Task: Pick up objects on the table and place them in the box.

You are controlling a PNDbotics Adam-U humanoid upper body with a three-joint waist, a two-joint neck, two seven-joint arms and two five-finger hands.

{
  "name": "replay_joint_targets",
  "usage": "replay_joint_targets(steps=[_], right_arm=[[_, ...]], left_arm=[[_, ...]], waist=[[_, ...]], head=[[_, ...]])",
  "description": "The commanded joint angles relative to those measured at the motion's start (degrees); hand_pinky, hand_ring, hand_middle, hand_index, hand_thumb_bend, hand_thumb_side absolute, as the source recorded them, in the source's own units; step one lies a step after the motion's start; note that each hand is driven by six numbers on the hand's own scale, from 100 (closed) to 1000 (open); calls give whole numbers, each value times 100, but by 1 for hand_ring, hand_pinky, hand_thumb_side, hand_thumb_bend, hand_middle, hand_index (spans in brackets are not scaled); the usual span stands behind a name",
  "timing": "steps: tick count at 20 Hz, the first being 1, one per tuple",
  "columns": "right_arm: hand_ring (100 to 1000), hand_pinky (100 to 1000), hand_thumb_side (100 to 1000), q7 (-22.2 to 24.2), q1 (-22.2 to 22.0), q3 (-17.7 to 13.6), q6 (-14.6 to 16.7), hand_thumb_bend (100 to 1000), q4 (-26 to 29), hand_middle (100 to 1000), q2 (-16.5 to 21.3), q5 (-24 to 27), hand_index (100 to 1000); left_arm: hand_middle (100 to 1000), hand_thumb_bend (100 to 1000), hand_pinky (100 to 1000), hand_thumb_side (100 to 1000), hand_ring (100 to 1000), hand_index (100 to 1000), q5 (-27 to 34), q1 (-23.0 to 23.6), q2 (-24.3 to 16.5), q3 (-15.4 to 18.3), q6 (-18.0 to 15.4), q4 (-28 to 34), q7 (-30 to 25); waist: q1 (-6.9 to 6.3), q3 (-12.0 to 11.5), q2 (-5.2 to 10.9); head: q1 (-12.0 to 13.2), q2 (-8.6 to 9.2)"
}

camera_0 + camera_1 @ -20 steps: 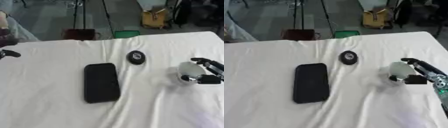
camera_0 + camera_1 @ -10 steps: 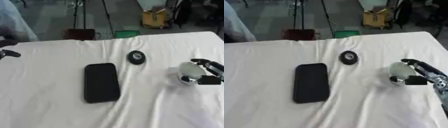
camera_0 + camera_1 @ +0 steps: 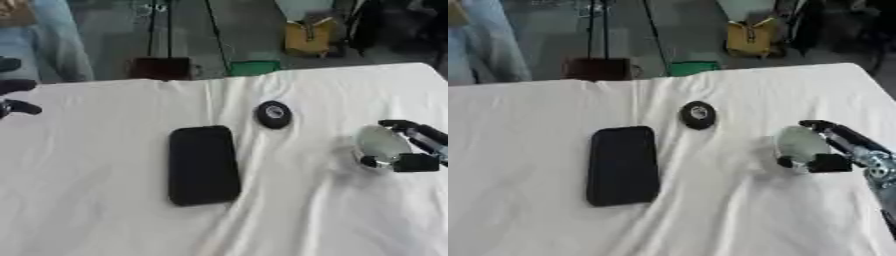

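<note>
Counting what's on the white-draped desk (image 3: 105, 210) now: three loose things in all. One flat black rectangular slab, phone-shaped (image 3: 203, 164), lying near the middle. One small round black disc with a pale centre (image 3: 274, 114), just beyond it. One pale, silvery rounded object (image 3: 800, 144) over on the right side. And two robot hands in view: one right hand (image 3: 833, 150), its fingers curled round that pale object, and one left hand (image 3: 16, 107), only its dark fingertips showing at the left edge.
</note>
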State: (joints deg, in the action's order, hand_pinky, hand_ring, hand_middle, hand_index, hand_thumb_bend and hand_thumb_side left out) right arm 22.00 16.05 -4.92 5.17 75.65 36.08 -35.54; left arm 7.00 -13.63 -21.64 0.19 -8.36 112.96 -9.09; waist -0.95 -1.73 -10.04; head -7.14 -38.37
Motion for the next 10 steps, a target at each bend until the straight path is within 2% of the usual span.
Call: replay_joint_targets(steps=[1,6,9,10], right_arm=[[927,959,620,-53,45,0,35,715,163,956,252,-228,1000],[853,851,584,-261,60,44,82,656,239,938,251,-569,1000],[810,797,513,-377,61,67,102,612,265,929,249,-747,995],[791,778,476,-401,60,72,103,552,265,925,246,-782,994]], left_arm=[[832,177,639,936,782,897,17,-67,-90,15,-6,104,-15],[832,178,639,936,782,896,20,-67,-89,13,-4,108,-16],[832,178,639,935,781,896,24,-68,-87,10,-1,107,-20],[832,178,639,935,781,896,25,-69,-86,10,-1,107,-20]], waist=[[11,-4,53],[10,-8,51],[12,-11,51],[13,-11,51]], head=[[-12,-46],[-14,-51],[-16,-48],[-16,-48]])
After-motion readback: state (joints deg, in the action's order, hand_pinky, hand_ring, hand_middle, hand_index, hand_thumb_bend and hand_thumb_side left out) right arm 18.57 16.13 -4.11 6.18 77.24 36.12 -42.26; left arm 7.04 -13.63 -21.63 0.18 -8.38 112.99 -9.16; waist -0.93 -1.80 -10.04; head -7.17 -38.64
